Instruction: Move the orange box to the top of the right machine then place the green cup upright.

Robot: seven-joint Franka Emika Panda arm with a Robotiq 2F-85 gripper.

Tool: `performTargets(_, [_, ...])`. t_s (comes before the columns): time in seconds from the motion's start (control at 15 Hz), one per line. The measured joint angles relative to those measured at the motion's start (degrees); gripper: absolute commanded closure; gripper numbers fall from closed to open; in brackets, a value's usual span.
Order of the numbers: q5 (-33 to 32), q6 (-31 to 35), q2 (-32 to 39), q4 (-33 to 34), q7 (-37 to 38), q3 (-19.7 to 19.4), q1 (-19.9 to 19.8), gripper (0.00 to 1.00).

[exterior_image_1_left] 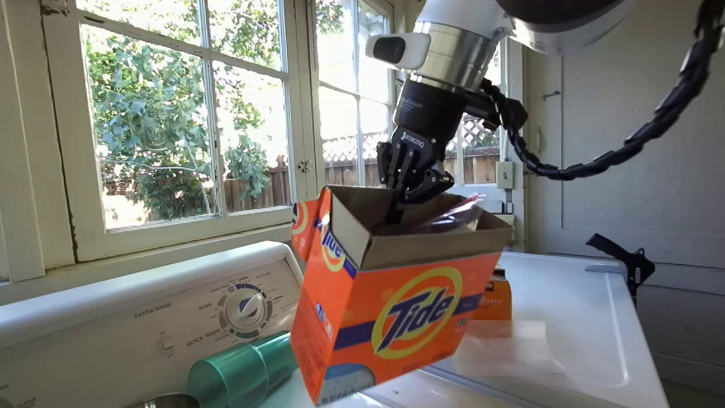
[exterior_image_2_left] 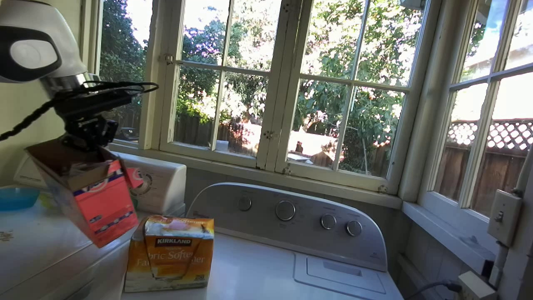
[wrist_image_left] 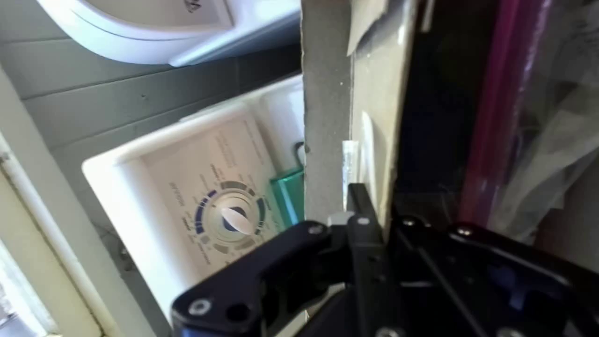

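The orange box [exterior_image_1_left: 419,309] hangs tilted in the air, its open top facing up and a clear pinkish bag inside. It also shows in an exterior view [exterior_image_2_left: 104,208], over the side of the dial machine near the right machine. My gripper [exterior_image_1_left: 396,211] is shut on its cardboard wall; the wrist view shows the jaws [wrist_image_left: 380,213] around that wall. The right machine has a smooth white top [exterior_image_1_left: 572,317] and a back panel with several knobs [exterior_image_2_left: 306,221]. The green cup [exterior_image_1_left: 243,371] lies on its side by the dial panel, partly hidden behind the box; the wrist view shows part of it [wrist_image_left: 291,194].
A fabric softener box [exterior_image_2_left: 170,260] stands on the right machine's edge beside the dial machine [exterior_image_1_left: 187,309]. A metal bowl [exterior_image_1_left: 170,401] and a blue dish [exterior_image_2_left: 18,198] are on the dial machine. Windows and a sill [exterior_image_2_left: 266,177] run behind. A black clamp [exterior_image_1_left: 634,266] sits at the far edge.
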Motion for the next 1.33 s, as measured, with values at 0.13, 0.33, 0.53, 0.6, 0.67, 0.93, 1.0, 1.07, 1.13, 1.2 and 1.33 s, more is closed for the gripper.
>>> performTargets(0.13, [0.24, 4.58, 1.47, 1.70, -4.20, -1.52, -1.99, 0.99])
performTargets(0.33, [0.25, 9.34, 4.15, 5.97, -12.23, -2.68, -4.38, 0.99])
performTargets(0.53, [2.10, 10.61, 7.06, 11.61, -19.39, -2.61, -6.01, 0.96])
performTargets(0.6, [2.99, 10.51, 8.04, 13.36, -20.62, -2.49, -6.34, 0.96])
performTargets(0.67, [3.36, 10.48, 8.79, 14.45, -21.12, -2.41, -6.48, 0.96])
performTargets(0.93, [3.17, 10.24, 10.10, 14.99, -22.13, -2.21, -6.42, 0.99])
performTargets(1.0, [3.20, 9.63, 10.59, 14.98, -24.12, -2.13, -6.52, 0.99])
performTargets(1.07, [3.38, 8.62, 11.25, 15.17, -27.02, -1.90, -6.84, 0.99])
performTargets(1.13, [3.42, 7.12, 12.11, 15.67, -30.01, -1.67, -7.36, 0.99])
performTargets(1.2, [3.43, 5.21, 13.10, 16.60, -32.53, -1.58, -7.93, 0.99])
performTargets(1.33, [3.43, 1.12, 15.46, 19.50, -36.83, -1.55, -9.55, 0.99])
